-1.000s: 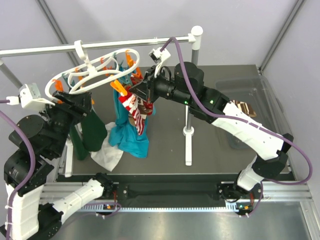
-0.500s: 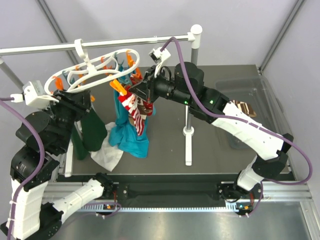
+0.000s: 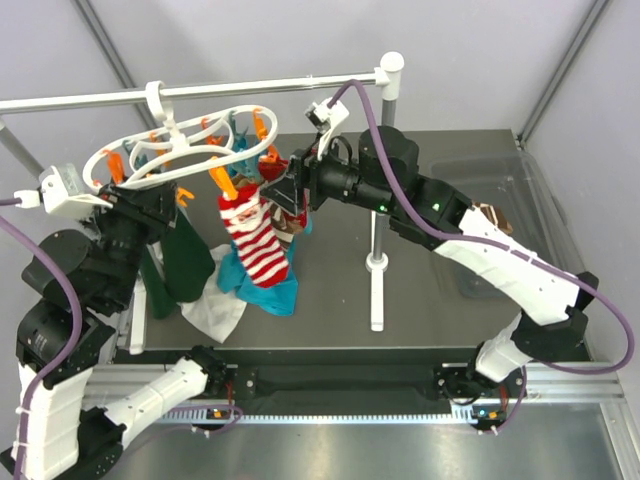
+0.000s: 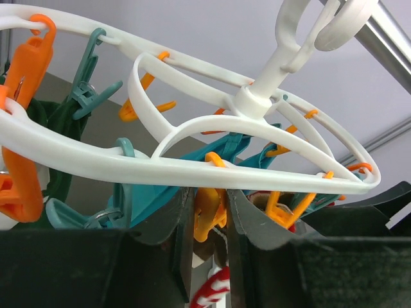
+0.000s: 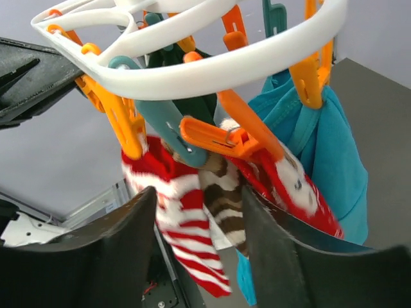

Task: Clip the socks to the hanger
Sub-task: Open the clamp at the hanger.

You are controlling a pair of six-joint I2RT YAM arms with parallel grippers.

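Note:
The white oval hanger [image 3: 120,150] hangs by its hook from the rail, its ring [image 4: 192,168] ringed with orange and teal clothespins. A red-and-white striped sock [image 3: 258,240] hangs from an orange pin, and a brown striped sock [image 5: 221,192] and a second red sock [image 5: 289,186] are clipped beside it. My right gripper [image 5: 199,196] is open, its fingers on either side of the hanging striped socks. My left gripper [image 4: 210,196] reaches up under the ring and is shut on an orange clothespin [image 4: 207,215]. Another brown sock [image 3: 492,215] lies in the clear plastic bin at the right.
A long white rail [image 3: 230,90] on an upright post [image 3: 378,240] carries the hanger. A large teal garment [image 3: 262,288], a dark green cloth [image 3: 185,260] and a white cloth [image 3: 215,310] hang or lie below the ring.
My right gripper has opened and let go of the red striped sock, which now hangs flat from its pin. My left gripper has closed onto an orange clothespin. The hanger has swung slightly.

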